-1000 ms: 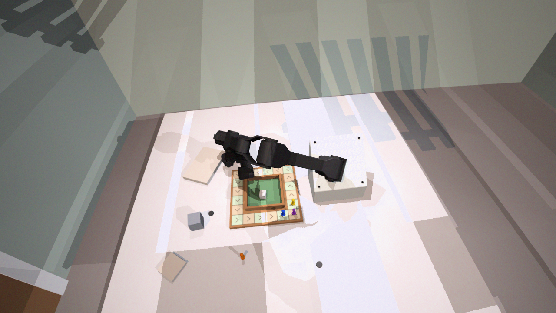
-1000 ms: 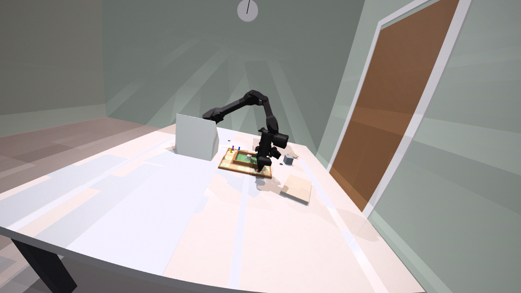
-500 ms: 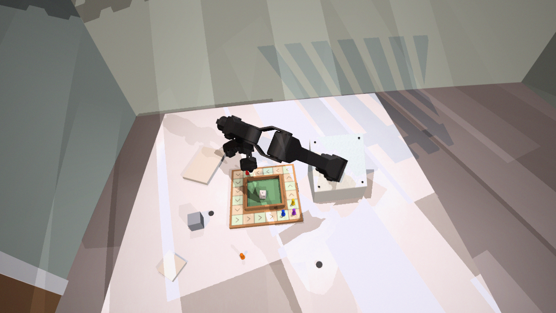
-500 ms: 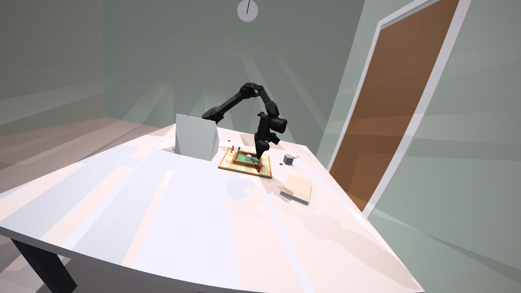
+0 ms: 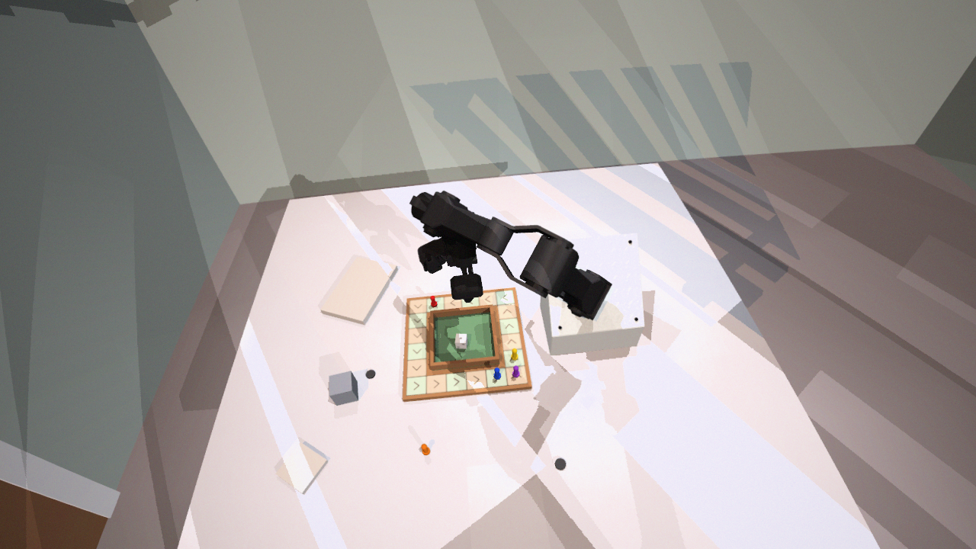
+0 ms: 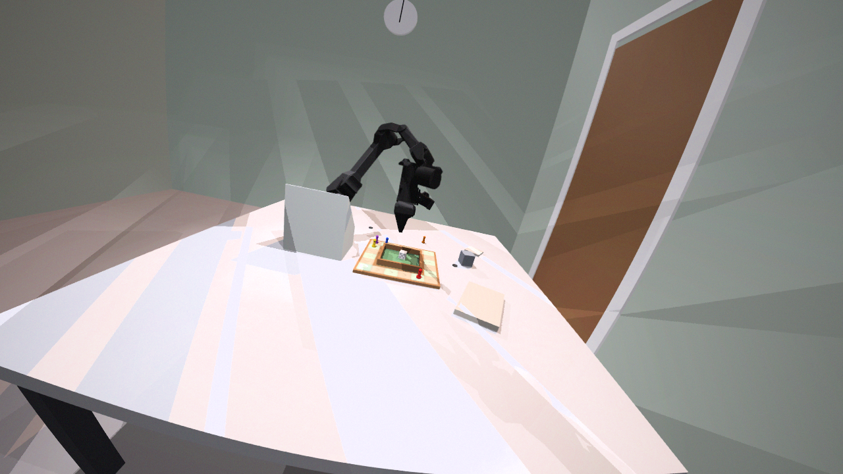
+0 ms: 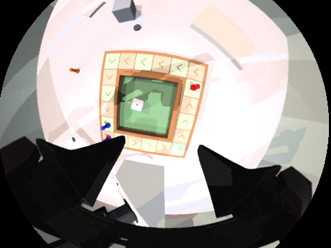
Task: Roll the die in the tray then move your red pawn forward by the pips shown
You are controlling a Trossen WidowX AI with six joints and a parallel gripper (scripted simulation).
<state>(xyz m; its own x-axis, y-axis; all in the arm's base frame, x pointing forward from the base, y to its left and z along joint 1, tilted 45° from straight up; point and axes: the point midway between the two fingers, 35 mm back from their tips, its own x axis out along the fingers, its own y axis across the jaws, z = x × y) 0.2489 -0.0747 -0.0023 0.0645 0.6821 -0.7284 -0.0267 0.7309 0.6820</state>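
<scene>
My gripper (image 5: 467,299) (image 6: 400,231) (image 7: 162,145) is open and empty, above the board (image 5: 436,383) (image 6: 367,263) (image 7: 127,61). The red pawn (image 5: 433,301) (image 6: 419,274) (image 7: 195,87) stands upright on the square beside a corner, apart from the fingers. The white die (image 5: 461,341) (image 6: 402,254) (image 7: 138,104) lies in the green tray (image 5: 430,338) (image 7: 176,110); its top shows one pip in the wrist view. The blue pawn (image 5: 497,374) (image 7: 105,126), purple pawn (image 5: 516,372) and yellow pawn (image 5: 514,355) stand near the opposite corner; a finger hides the yellow one in the wrist view.
A white box (image 5: 595,339) (image 6: 315,224) stands beside the board, near the arm's base. An orange pawn (image 5: 425,449) (image 6: 423,239) (image 7: 74,70), a grey cube (image 5: 342,387) (image 6: 466,258) (image 7: 124,11), two beige slabs and small dark discs lie around the board.
</scene>
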